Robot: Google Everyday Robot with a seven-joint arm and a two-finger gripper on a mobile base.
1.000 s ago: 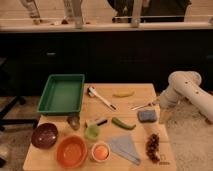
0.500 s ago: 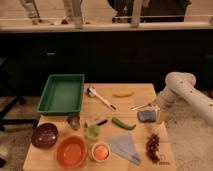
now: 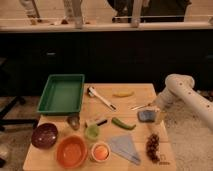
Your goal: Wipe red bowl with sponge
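Wiping not starting yet. End effector [image 3: 156, 114] hanging just beside sponge [image 3: 146, 116] near right edge of bench [image 3: 140, 90]; cannot tell how wide it is gaping or whether it is gripping anything. Red bowl [image 3: 71, 151] sitting at front left, well apart from sponge. Left to do, I am guessing: grabbing, carrying, wiping. Green chilli [image 3: 123, 123], blue cloth [image 3: 125, 147] and small cup [image 3: 100, 151] lying between, maybe getting in way.

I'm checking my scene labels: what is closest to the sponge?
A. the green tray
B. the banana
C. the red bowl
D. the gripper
D: the gripper hangs at the right edge of the table, right beside the sponge, while the red bowl lies far across at the view's lower left.
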